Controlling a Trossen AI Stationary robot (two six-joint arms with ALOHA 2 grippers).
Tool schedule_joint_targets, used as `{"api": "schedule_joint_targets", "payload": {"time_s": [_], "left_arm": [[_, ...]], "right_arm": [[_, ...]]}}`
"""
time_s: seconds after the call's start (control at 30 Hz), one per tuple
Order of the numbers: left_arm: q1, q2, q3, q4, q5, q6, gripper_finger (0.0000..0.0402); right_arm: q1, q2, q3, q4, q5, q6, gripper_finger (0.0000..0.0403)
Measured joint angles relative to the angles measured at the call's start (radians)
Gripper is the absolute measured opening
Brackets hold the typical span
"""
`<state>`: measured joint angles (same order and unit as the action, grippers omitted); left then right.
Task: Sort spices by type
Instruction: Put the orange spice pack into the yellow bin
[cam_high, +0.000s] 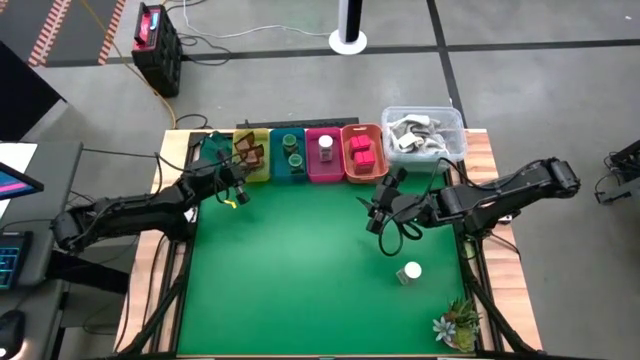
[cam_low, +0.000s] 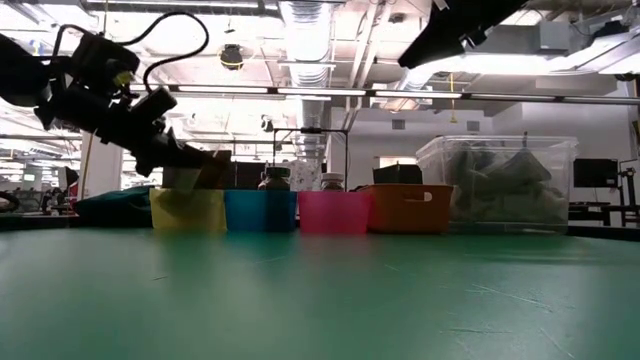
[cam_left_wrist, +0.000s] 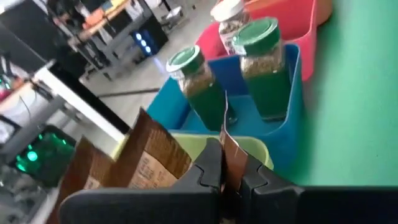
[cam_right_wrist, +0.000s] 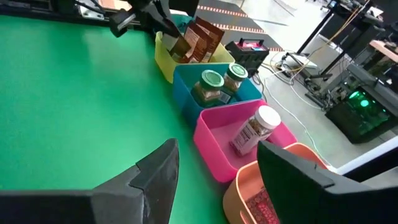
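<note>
Four bins stand in a row at the far edge. The yellow bin (cam_high: 262, 172) holds brown packets (cam_left_wrist: 146, 158). Two green-capped jars (cam_left_wrist: 261, 65) are in the blue bin (cam_high: 290, 172). A white-capped jar (cam_right_wrist: 255, 130) stands in the pink bin (cam_high: 325, 172), and red blocks (cam_high: 362, 152) fill the orange bin (cam_high: 362, 178). Another white-capped jar (cam_high: 410, 272) lies on the green mat near the right edge. My left gripper (cam_high: 238, 188) is at the yellow bin, shut on a brown packet (cam_left_wrist: 231, 146). My right gripper (cam_high: 378, 212) hangs open over the mat, in front of the orange bin. My left gripper pinches a brown packet between its two fingers (cam_left_wrist: 208, 168), on the edge nearest the wrist (cam_left_wrist: 232, 163). The fingers come slanting down from the table's near left side. The packet stands on edge and points into the yellow bin (cam_left_wrist: 193, 144). Whether it rests on anything I cannot tell.
A clear tub of grey-white pieces (cam_high: 422, 132) stands at the far right corner beside the orange bin. A small spiky plant (cam_high: 458, 322) sits at the near right corner. A dark teal thing (cam_high: 212, 148) lies left of the yellow bin. Bare green mat (cam_high: 300, 270) spans the middle.
</note>
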<state>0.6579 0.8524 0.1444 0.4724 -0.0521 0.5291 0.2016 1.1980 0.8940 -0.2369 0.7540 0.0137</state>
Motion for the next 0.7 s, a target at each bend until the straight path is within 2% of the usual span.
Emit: {"api": "schedule_joint_targets", "payload": {"time_s": [0.23,0.53,0.7], "left_arm": [[0.003,0.000,0.000,-0.004,-0.003,-0.043,0.0007],[0.003,0.000,0.000,-0.018,-0.099,-0.182,0.0012],[0.003,0.000,0.000,-0.019,-0.100,-0.233,0.0049]], "right_arm": [[-0.001,0.000,0.000,0.009,0.000,-0.020,0.0248],[-0.001,0.000,0.000,0.009,0.000,-0.018,0.0248],[0.001,0.000,0.000,0.009,0.001,-0.014,0.0248]]}}
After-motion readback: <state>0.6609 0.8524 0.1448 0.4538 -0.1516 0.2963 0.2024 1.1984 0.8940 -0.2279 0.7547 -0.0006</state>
